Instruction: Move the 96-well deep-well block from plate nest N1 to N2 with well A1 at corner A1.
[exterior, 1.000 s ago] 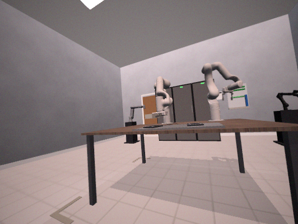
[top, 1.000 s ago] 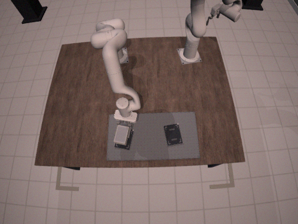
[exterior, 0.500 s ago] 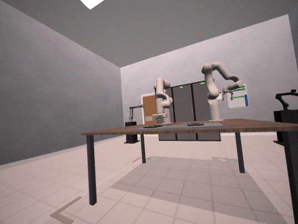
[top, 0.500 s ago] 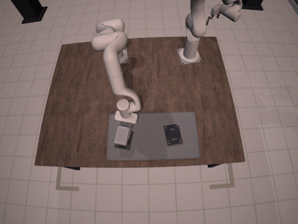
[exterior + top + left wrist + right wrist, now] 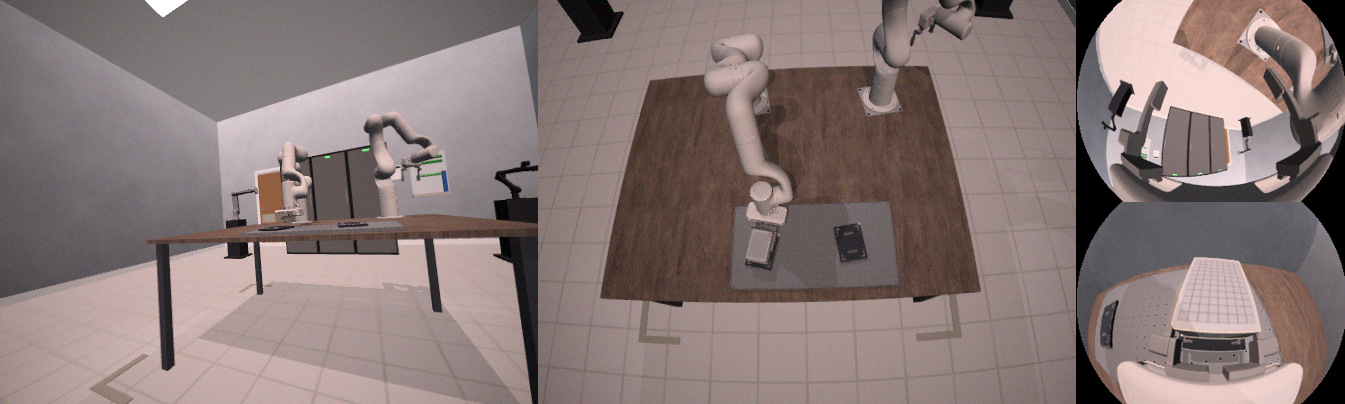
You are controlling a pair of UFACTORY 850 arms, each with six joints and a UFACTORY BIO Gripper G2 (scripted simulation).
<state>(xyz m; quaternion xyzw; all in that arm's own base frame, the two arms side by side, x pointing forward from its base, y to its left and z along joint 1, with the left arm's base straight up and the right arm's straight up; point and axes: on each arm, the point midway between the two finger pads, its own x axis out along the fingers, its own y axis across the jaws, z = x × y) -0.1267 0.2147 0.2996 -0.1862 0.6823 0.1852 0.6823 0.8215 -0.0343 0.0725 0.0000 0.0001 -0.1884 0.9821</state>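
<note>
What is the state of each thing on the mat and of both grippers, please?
96-well deep-well block: held, raised over N2, not seated
nest N1: empty
nest N2: under the block, not yet filled
right gripper: fingers closed on the block
left gripper: fingers open, nothing held, away from the mat

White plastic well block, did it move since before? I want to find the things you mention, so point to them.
Yes. In the exterior view, the white block (image 5: 760,245) (image 5: 270,218) (image 5: 1216,294) has moved down, closer to the flat grey mat (image 5: 808,250) (image 5: 315,232) (image 5: 1139,306).
</note>
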